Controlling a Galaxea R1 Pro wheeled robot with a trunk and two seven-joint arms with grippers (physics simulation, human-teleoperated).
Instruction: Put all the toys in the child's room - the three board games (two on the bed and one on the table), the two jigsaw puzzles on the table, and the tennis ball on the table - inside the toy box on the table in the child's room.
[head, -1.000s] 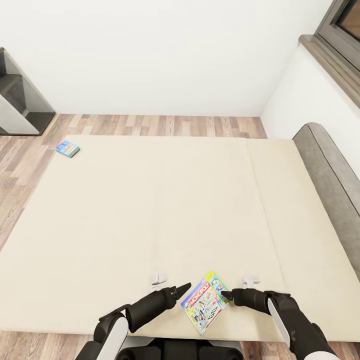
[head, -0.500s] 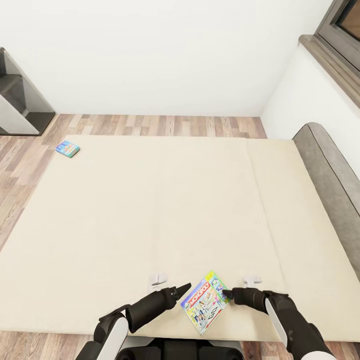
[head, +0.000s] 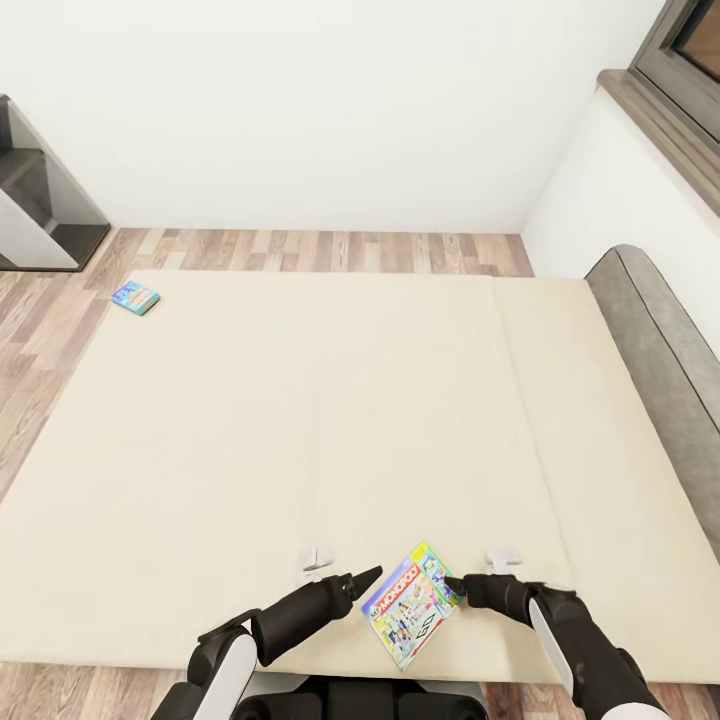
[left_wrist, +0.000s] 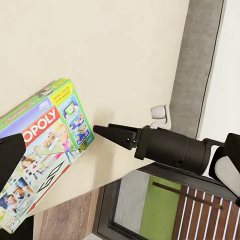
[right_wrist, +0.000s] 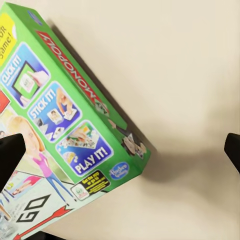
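Nudged the right gripper (head: 448, 584) a shade closer to the Monopoly box (head: 410, 603) since the earlier frames; moved nothing else, camera included. Kept that gripper spread wide, with its fingertips (right_wrist: 10, 152) at opposite edges of the right wrist view and the box's green right edge between them, not yet clamped. Poised the left gripper (head: 372, 573) just beside the box's left edge; its jaws stood wide open. Found the box flat and skewed at the near edge of the bed (head: 300, 420), between the two grippers, not lifted. Judged from this a two-sided pickup about to begin, with the grip not yet made and nothing yet carried toward the toy box. Counted two board games on the bed: the Monopoly box near, and a small blue box (head: 135, 297) at the far left corner, well apart from it. Counted two grippers, one on each side of the near box. Saw the grey headboard (head: 650, 330) along the right.
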